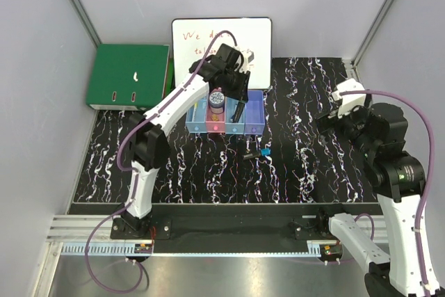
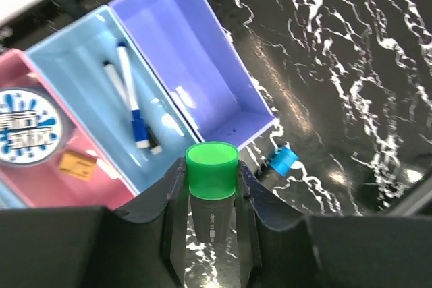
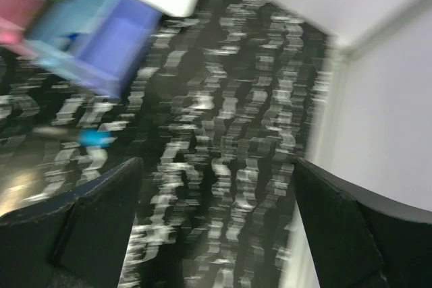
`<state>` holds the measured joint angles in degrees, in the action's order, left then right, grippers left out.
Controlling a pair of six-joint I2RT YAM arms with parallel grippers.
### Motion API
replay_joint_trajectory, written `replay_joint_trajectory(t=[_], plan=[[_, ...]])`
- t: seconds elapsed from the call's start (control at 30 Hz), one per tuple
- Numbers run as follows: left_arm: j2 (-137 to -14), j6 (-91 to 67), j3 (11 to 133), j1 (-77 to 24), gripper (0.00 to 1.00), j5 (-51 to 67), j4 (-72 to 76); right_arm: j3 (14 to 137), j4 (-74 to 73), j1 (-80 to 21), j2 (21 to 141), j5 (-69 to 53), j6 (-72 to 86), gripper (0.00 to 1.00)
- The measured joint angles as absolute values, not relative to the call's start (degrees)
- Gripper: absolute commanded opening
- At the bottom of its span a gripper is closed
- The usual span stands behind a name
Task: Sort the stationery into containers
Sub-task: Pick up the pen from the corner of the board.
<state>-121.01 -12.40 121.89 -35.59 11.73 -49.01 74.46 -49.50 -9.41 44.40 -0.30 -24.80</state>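
Green-capped marker point(image 2: 211, 166): one, with a black barrel, pinched cap-outward in the left claw point(image 2: 210, 190). In the top view it hangs over the row of bins, about at the second light-blue one. The print on its barrel is too fine to read.
Left claw: closed on that marker, one finger on each side of the barrel.
Right claw point(image 3: 217, 166): fingers spread wide with nothing between them, above bare desk point(image 1: 313, 172) at 3 o'clock from the bins. Its own view is blurred.
Bins: four, joined side by side at 12 o'clock from the desk's middle. Left to right they are light blue, pink, light blue and purple.
Pink bin point(image 2: 27, 180): holds two things. One is a round blue-and-white item point(image 2: 23, 126), face up, whose blue print cannot be read. The other is a small yellow piece point(image 2: 75, 165) just beside it at 6 o'clock.
Second light-blue bin point(image 2: 74, 79): holds two pens point(image 2: 133, 109) with white barrels, one with blue parts and one with black, lying lengthwise side by side.
Purple bin point(image 2: 189, 45): nothing shows inside it.
Blue-capped marker point(image 1: 256, 154): one, lying on the desk at 6 o'clock from the purple bin, apart from it.
Whiteboard point(image 1: 254, 36): one, at 12 o'clock behind the bins. Its red handwriting begins "We d"; the rest is hidden by the arm or too small to read.
Green binder point(image 1: 128, 74): one, lying flat at 10 o'clock, with a small white mark on its cover.
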Motion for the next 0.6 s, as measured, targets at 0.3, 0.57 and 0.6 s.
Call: replay_joint_trajectory(t=[0.3, 0.57, 0.6], plan=[[-113.7, -21.7, 106.8, -31.3, 0.0, 27.1, -34.2, 71.3, -48.5, -9.4, 49.8, -24.9, -9.6, 0.95], [-104.8, -30.6, 106.8, -31.4, 0.0, 36.6, -21.8, 71.8, -38.1, -9.6, 62.2, -35.9, -2.3, 0.9], [-104.3, -31.5, 107.2, -31.6, 0.0, 37.4, -20.5, 71.8, -36.8, -9.8, 63.4, -36.6, -1.4, 0.9]])
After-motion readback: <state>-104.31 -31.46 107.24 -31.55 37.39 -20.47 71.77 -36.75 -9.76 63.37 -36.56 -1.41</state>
